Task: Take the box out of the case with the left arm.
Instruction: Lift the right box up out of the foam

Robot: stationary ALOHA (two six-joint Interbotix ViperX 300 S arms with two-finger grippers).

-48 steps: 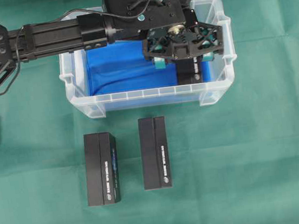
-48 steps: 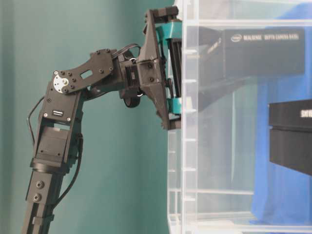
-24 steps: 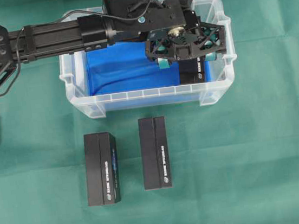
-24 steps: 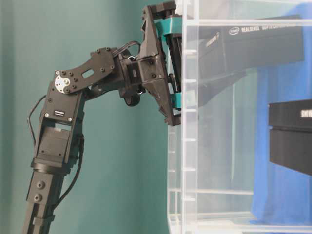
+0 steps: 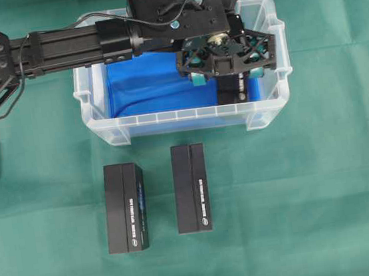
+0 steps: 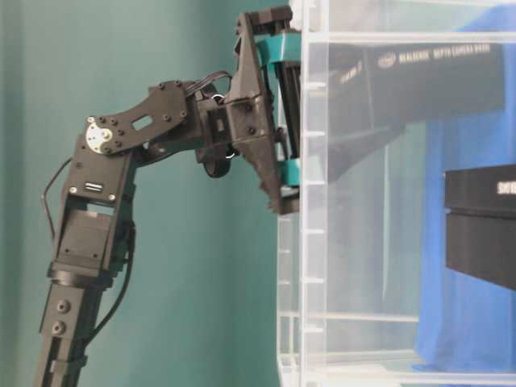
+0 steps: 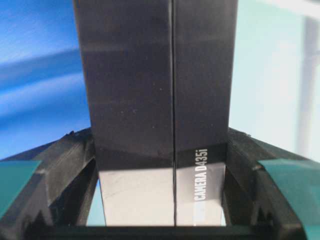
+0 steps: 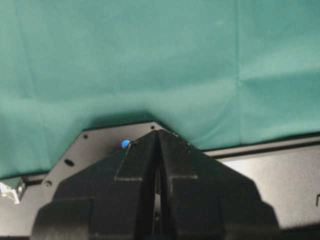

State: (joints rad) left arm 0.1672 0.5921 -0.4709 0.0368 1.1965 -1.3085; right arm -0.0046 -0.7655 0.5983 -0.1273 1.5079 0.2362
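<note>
left arm (image 5: 65, 45) reaches over case (image 5: 103, 131) | left gripper (image 5: 227, 73) points down — clamps box (image 7: 155, 85)

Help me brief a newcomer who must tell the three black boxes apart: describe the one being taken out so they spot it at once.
Start at the clear case with the blue floor at the top of the green cloth. Inside its right end, the left hand grips a black box between teal pads. The other two boxes lie flat on the cloth below the case, untouched.
</note>
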